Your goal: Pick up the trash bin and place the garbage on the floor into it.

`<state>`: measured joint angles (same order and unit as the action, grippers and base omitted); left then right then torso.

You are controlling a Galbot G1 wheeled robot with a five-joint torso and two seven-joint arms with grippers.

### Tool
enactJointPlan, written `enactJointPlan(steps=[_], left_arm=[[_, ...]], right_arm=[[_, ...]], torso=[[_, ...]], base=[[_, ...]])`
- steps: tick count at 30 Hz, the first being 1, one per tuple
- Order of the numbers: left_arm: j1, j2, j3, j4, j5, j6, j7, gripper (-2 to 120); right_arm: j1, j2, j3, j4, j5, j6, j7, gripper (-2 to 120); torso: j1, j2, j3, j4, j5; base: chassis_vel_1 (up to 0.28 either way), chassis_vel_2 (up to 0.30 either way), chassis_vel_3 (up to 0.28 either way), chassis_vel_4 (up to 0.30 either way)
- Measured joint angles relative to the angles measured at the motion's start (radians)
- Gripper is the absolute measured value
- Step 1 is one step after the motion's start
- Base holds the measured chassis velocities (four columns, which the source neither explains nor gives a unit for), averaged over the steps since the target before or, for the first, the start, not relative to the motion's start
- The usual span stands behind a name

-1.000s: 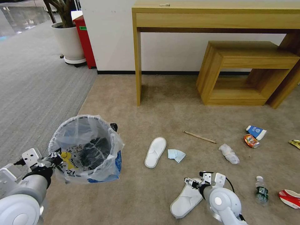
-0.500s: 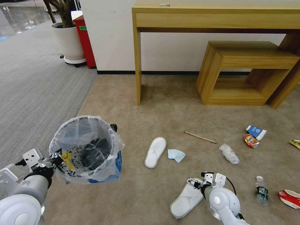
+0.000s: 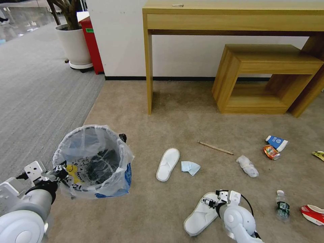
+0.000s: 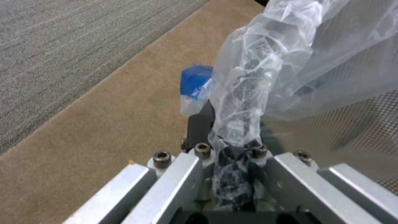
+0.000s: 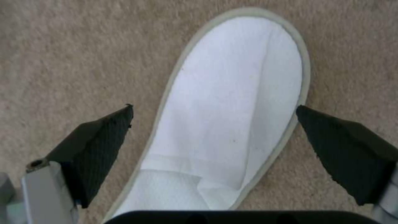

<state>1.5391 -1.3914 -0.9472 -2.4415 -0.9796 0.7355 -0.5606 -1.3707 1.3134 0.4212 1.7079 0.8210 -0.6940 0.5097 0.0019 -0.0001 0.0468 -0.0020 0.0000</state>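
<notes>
So, black ribbed pads (image 5: 99, 146) splayed wide on the right gripper (image 3: 211, 199), one on each side of the near white slipper (image 5: 232, 118), not touching it yet. Hovering right over the flat sole end, presumably lined up to close across the width, since that's the narrowest bite on something this floppy. Soft terry-looking fabric with a thin grey edge band, so probably going to fold rather than lift flat.

Over on the left gripper (image 3: 59, 172): clamped tight on the near rim of the trash bin (image 3: 91, 158), crinkled clear liner bunched up between the metal jaws in the left wrist view. Held by the edge like that to keep the mouth open and facing up, looks like. Dark mesh wall under the plastic bag (image 4: 290, 62), blue bit hanging low.

Rest of the garbage spread over the beige short-pile floor (image 3: 189, 111): second slipper (image 3: 167, 164) near the bin, pale blue folded tissue (image 3: 190, 167) just beside it, thin stick (image 3: 215, 147), crumpled wad (image 3: 247, 166), crushed orange can (image 3: 271, 152) touching the blue-white cup (image 3: 276, 142), small bottle (image 3: 282, 205), red-white cup (image 3: 313, 214) at the edge.
</notes>
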Motion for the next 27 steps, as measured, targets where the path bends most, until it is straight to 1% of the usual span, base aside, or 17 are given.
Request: enactJointPlan(steps=[4, 5, 7, 8, 10, 11, 12, 14, 15, 18, 19, 20, 21, 22, 23, 25, 27], left_arm=[[0.000, -0.002, 0.000, 0.000, 0.000, 0.000, 0.000, 1], [0.000, -0.002, 0.000, 0.000, 0.000, 0.000, 0.000, 1], [-0.001, -0.002, 0.001, 0.000, 0.000, 0.000, 0.000, 1], [-0.001, -0.002, 0.001, 0.000, 0.000, 0.000, 0.000, 1], [-0.001, -0.003, 0.002, 0.000, 0.000, 0.000, 0.000, 1], [-0.001, -0.003, 0.002, 0.000, 0.000, 0.000, 0.000, 1], [-0.001, -0.003, 0.002, 0.000, 0.000, 0.000, 0.000, 1], [-0.001, -0.003, 0.002, 0.001, 0.000, 0.000, 0.000, 1], [-0.001, -0.003, 0.002, 0.001, 0.000, 0.000, 0.000, 1], [-0.002, -0.002, 0.002, 0.001, -0.001, 0.000, 0.000, 1], [-0.002, -0.002, 0.002, 0.001, -0.001, 0.000, 0.000, 1], [-0.002, -0.002, 0.001, 0.001, -0.001, 0.000, 0.000, 1], [-0.002, -0.002, 0.001, 0.001, -0.001, 0.000, 0.000, 1], [-0.002, -0.002, 0.001, 0.001, -0.002, 0.000, 0.000, 1], [-0.002, -0.002, 0.001, 0.001, -0.002, 0.000, 0.000, 1], [-0.001, -0.001, -0.001, 0.001, -0.003, 0.000, 0.000, 1], [0.000, -0.001, -0.001, 0.001, -0.004, 0.000, 0.000, 1]], right_arm=[[-0.003, 0.001, -0.005, -0.010, -0.014, 0.003, -0.008, 99], [-0.005, 0.001, -0.007, -0.012, -0.019, 0.003, -0.009, 97], [-0.006, 0.001, -0.010, -0.016, -0.024, 0.005, -0.010, 89], [-0.006, 0.001, -0.010, -0.016, -0.024, 0.005, -0.010, 89], [-0.011, 0.001, -0.016, -0.023, -0.037, 0.013, -0.014, 78], [-0.013, 0.001, -0.017, -0.023, -0.040, 0.015, -0.016, 74], [-0.013, 0.001, -0.017, -0.023, -0.040, 0.015, -0.016, 74], [-0.017, 0.002, -0.020, -0.023, -0.046, 0.019, -0.020, 62], [-0.017, 0.002, -0.020, -0.023, -0.046, 0.019, -0.020, 62], [-0.018, 0.003, -0.023, -0.017, -0.049, 0.019, -0.022, 47], [-0.018, 0.003, -0.023, -0.017, -0.049, 0.019, -0.022, 47], [-0.018, 0.004, -0.024, -0.016, -0.050, 0.020, -0.022, 41], [-0.017, 0.004, -0.024, -0.017, -0.051, 0.020, -0.022, 37], [-0.017, 0.005, -0.024, -0.018, -0.051, 0.020, -0.022, 32], [-0.017, 0.005, -0.024, -0.018, -0.051, 0.020, -0.022, 32], [-0.018, 0.005, -0.025, -0.019, -0.053, 0.021, -0.023, 22], [-0.018, 0.004, -0.025, -0.019, -0.056, 0.022, -0.026, 16]], torso=[[0.000, 0.000, 0.000, 0.0000, 0.0000], [0.000, 0.000, 0.000, 0.0000, 0.0000], [0.000, 0.000, 0.000, 0.0000, 0.0000], [0.000, 0.000, 0.000, 0.0000, 0.0000], [0.000, 0.000, 0.000, 0.0000, 0.0000], [0.000, 0.000, 0.000, 0.0000, 0.0000], [0.000, 0.000, 0.000, 0.0000, 0.0000], [0.000, 0.000, 0.000, 0.0000, -0.0001], [0.000, 0.000, 0.000, 0.0000, -0.0001], [0.000, 0.000, 0.000, 0.0000, -0.0001], [0.000, 0.000, 0.000, 0.0000, -0.0001], [0.000, 0.000, 0.000, 0.0000, 0.0000], [0.000, 0.000, 0.000, 0.0000, -0.0001], [0.000, 0.000, 0.000, 0.0000, -0.0001], [0.000, 0.000, 0.000, 0.0000, -0.0001], [0.000, 0.000, 0.000, 0.0000, -0.0001], [0.000, 0.000, 0.000, 0.0000, 0.0000]], base=[[0.000, 0.000, 0.000, 0.000], [0.000, 0.000, 0.000, 0.000], [0.000, 0.000, 0.000, 0.000], [0.000, 0.000, 0.000, 0.000], [0.000, 0.000, 0.000, 0.000], [0.000, 0.000, 0.000, 0.000], [0.000, 0.000, 0.000, 0.000], [0.000, 0.000, 0.000, 0.000], [0.000, 0.000, 0.000, 0.000], [0.000, 0.000, 0.000, 0.000], [0.000, 0.000, 0.000, 0.000], [0.000, 0.000, 0.000, 0.000], [0.000, 0.000, 0.000, 0.000], [0.000, 0.000, 0.000, 0.000], [0.000, 0.000, 0.000, 0.000], [0.000, 0.000, 0.000, 0.000], [0.000, 0.000, 0.000, 0.000]])
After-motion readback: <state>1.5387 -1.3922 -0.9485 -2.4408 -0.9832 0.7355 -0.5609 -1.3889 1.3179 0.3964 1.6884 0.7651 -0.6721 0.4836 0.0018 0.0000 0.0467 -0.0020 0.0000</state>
